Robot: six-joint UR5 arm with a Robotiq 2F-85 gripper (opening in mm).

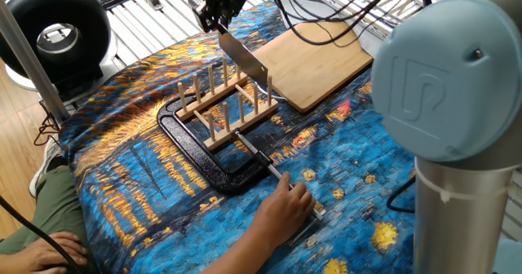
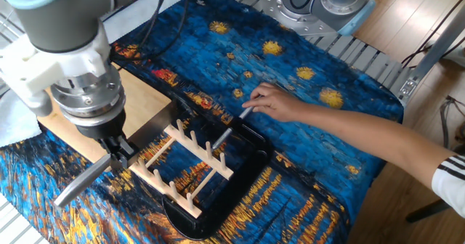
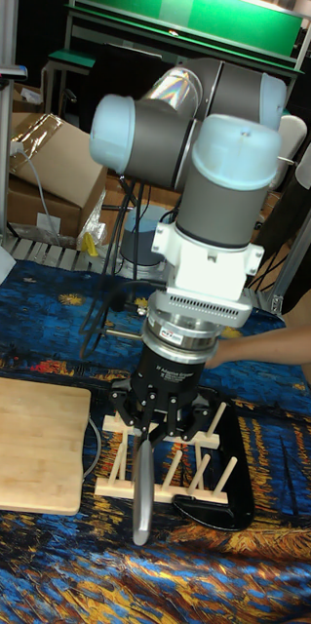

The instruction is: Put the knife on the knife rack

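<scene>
Starry blue cloth covers the tabletop [image 1: 122, 168], with cables and metal slats behind it. The knife [image 1: 242, 60] hangs in the air, above the end of the knife rack [image 1: 222, 103] that lies toward the cutting board. The gripper [image 1: 214, 15] has its jaws clamped on the handle, which sticks out toward the lower left in the other fixed view. The blade runs down and away from the jaws, and its long axis slants toward the rack's pegs. The blade stands on its edge, so I judge it must come down into a gap between two peg rows without hitting a peg.

Beside the rack, toward the far edge, lies the bamboo cutting board [image 1: 314, 58]. A black metal clamp [image 1: 200, 156] wraps around the rack's near end, and its steel rod [image 1: 259, 156] points toward the near edge. A person's hand [image 1: 289, 205] holds the end of this rod, well apart from the blade. The pegs are the nearest obstacle.
</scene>
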